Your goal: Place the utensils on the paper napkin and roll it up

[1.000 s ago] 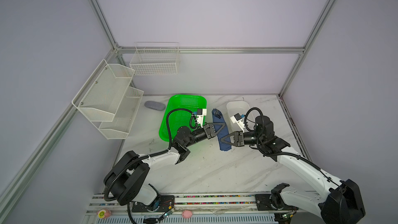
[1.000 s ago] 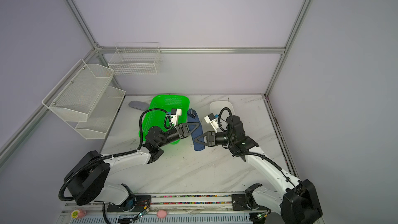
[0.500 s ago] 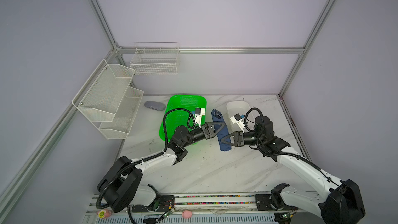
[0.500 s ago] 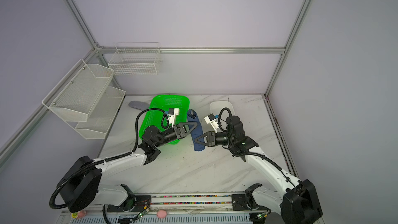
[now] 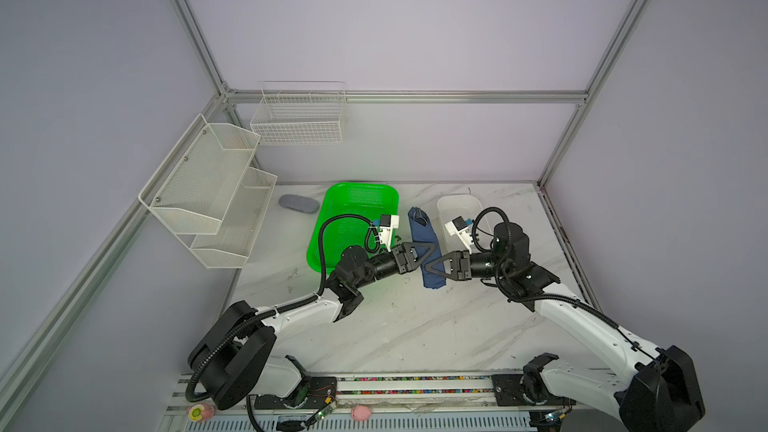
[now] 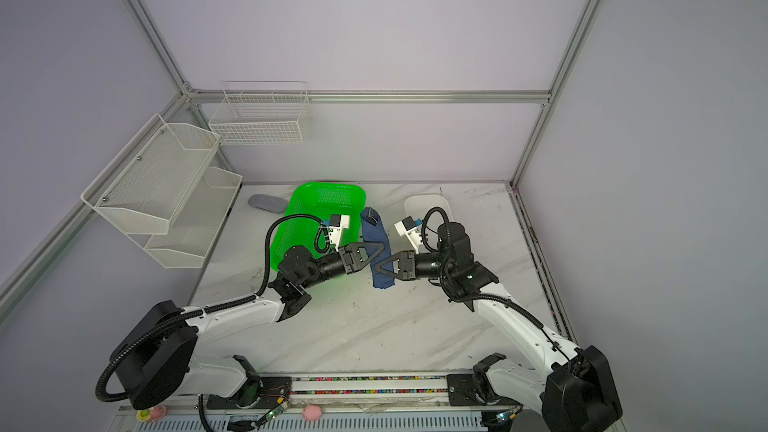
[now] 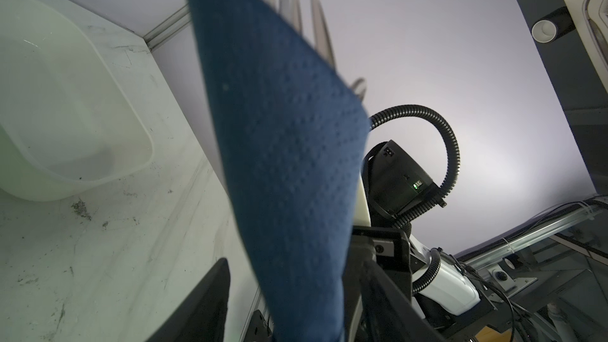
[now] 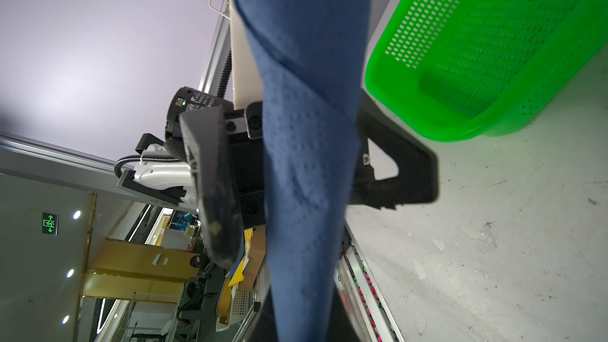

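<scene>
- Two grippers meet at one napkin (image 5: 423, 234), a narrow navy roll above a marble table (image 5: 415, 326).
- One green basket (image 5: 353, 195) sits just left of the roll in both top views, and one white tray (image 5: 459, 201) just right of it.
- Of the utensils (image 7: 320, 24), only fork tines and one more metal tip show past the roll's far end in the left wrist view. The wrapped pieces cannot be counted.
- At the roll's near end, the right gripper (image 5: 430, 266) is clamped on the paper, jaws almost together.
- Beside it, the left gripper (image 5: 431, 247) straddles the roll with its jaws parted. Its fingers (image 8: 214, 192) stand either side, one clear of the paper, gripping nothing.
- Whether the roll touches the table cannot be told.
</scene>
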